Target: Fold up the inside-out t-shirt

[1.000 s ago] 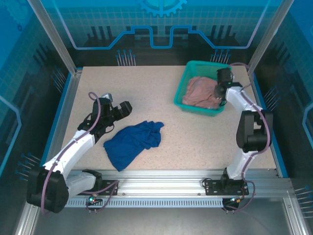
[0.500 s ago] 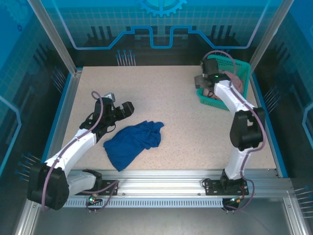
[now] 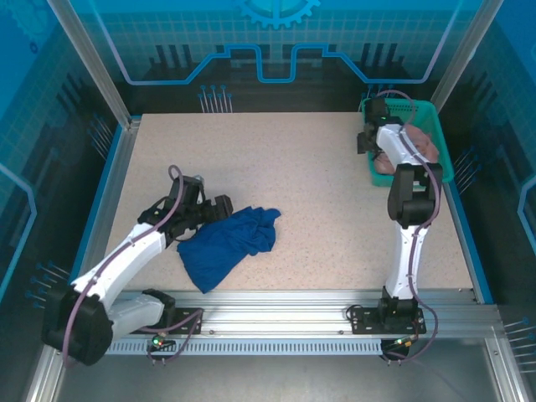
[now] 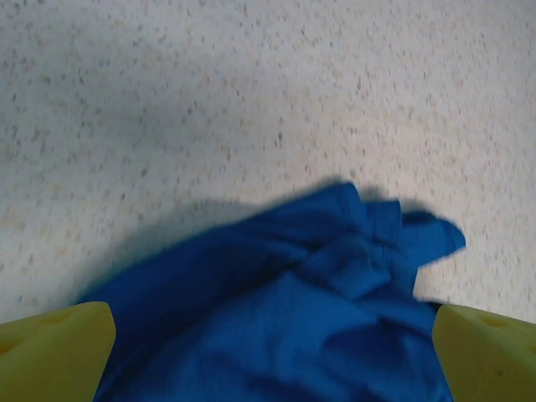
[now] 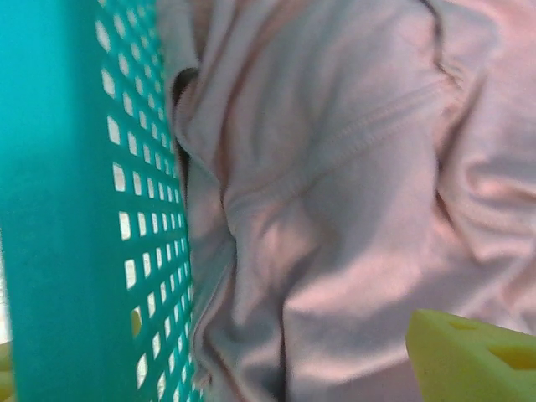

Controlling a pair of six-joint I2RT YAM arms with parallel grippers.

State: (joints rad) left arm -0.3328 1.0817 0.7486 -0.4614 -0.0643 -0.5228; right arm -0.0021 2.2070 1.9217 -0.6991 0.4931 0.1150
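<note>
Left gripper (image 3: 216,208), seen from the top camera, hangs at the left edge of the royal-blue t-shirt (image 3: 230,243), its jaws spread with nothing between them. The shirt lies crumpled on the speckled table (image 3: 293,167), in the near half and left of centre. The right gripper (image 3: 368,144) reaches to the far right corner, at the left wall of the teal basket (image 3: 419,104), where a dusty-pink garment (image 3: 419,142) lies bunched inside.

From the left wrist, the left gripper (image 4: 268,352) shows its two yellow fingertips (image 4: 50,352) at the bottom corners, wide apart. The t-shirt (image 4: 293,310) bunches up between and beyond them, and bare table (image 4: 251,84) runs past it.

From the right wrist, the right gripper (image 5: 243,360) shows one yellow fingertip (image 5: 469,356) low on the right and a sliver of the other at the left edge, so it stands released. The basket's perforated wall (image 5: 59,209) rises on the left, with the pink garment (image 5: 335,184) pressed against it; whether a fingertip touches either, I cannot tell.
</note>
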